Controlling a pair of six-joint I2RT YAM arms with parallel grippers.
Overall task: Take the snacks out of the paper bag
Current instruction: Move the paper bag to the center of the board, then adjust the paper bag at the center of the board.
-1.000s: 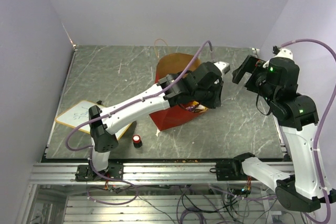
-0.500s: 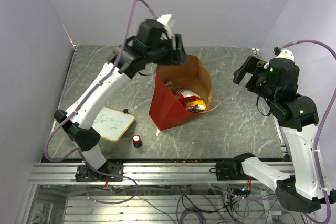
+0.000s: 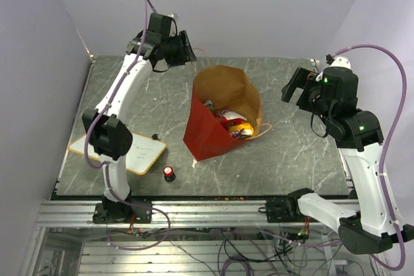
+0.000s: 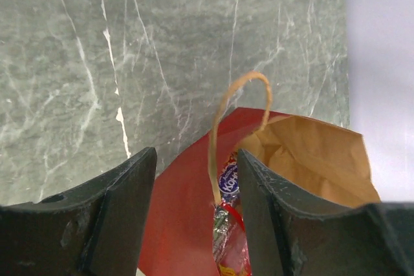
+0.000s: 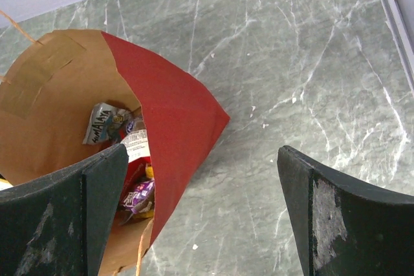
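While snacks [image 3: 231,123] lie inside paper bag [image 3: 223,95] | step: reach-in pending | my left end effector [image 3: 183,48], right end effector [image 3: 294,88]: wide, empty | next, likely: close left end effector on bag handle.

Robotics lab, test cell. Two white-and-black jointed robot arms, left arm [image 3: 124,88] and right arm [image 3: 363,159], bolted to silver aluminium extrusion rail [image 3: 207,211] at near edge of grey marble-patterned table [image 3: 297,153]. Thick purple cable [image 3: 402,98] looping off each arm. Green status light [image 3: 325,80] glowing on right wrist. Loose tangle of wires [image 3: 239,250] under frame. Plain pale lilac wall panels [image 3: 259,4] box table in on three sides. Odd props on table: large red paper bag with brown kraft inside [image 3: 204,137], small wood-framed whiteboard [image 3: 136,153], small red-topped black knob [image 3: 169,173].
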